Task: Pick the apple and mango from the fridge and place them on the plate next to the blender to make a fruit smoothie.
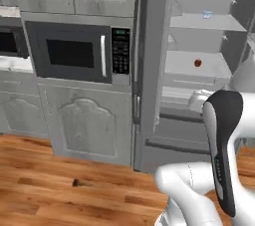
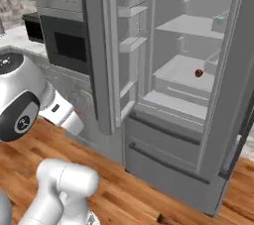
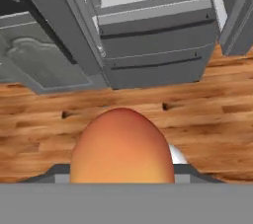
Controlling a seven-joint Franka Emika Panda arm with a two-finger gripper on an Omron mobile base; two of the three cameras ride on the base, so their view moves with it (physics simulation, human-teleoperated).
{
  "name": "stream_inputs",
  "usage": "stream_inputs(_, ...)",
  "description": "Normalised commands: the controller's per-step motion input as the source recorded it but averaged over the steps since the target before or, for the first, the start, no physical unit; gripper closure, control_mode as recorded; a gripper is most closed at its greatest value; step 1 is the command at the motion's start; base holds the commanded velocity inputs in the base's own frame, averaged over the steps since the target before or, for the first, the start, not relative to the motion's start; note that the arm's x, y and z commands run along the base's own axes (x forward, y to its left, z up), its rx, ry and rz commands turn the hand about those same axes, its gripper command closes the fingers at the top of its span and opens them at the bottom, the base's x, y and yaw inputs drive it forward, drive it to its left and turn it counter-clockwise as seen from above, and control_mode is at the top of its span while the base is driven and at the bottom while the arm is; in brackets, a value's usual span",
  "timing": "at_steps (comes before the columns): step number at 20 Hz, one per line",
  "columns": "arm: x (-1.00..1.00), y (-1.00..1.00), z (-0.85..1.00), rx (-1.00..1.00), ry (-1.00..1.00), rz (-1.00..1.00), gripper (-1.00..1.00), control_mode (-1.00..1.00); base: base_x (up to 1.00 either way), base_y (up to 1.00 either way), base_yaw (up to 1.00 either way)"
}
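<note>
The orange-yellow mango (image 3: 122, 149) sits right in front of the hand camera, with my gripper (image 3: 122, 174) shut on it; a dark finger (image 3: 191, 170) edges out beside the fruit. The hand hangs above the wooden floor, facing the fridge (image 3: 158, 40). Both fridge (image 1: 149, 70) doors stand open. On a white middle shelf lies the small dark red apple (image 1: 197, 62), also seen from the right (image 2: 199, 73). The plate and the blender are out of view.
A black-panelled microwave (image 1: 74, 53) is set in grey cabinets left of the fridge. The left fridge door (image 2: 99, 55) juts toward me, and the freezer drawer (image 2: 168, 154) is closed below. A pale blue container (image 2: 220, 21) stands on the upper shelf.
</note>
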Motion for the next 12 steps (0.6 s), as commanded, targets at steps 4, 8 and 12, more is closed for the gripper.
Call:
stream_inputs(4,0.0,0.0,0.0,0.0,0.0,0.0,1.0,1.0,-0.39,0.12,1.0)
stream_inputs(8,0.0,0.0,0.0,0.0,0.0,0.0,1.0,1.0,-0.14,0.18,1.0)
stream_inputs(12,0.0,0.0,0.0,0.0,0.0,0.0,1.0,1.0,0.0,0.14,0.97)
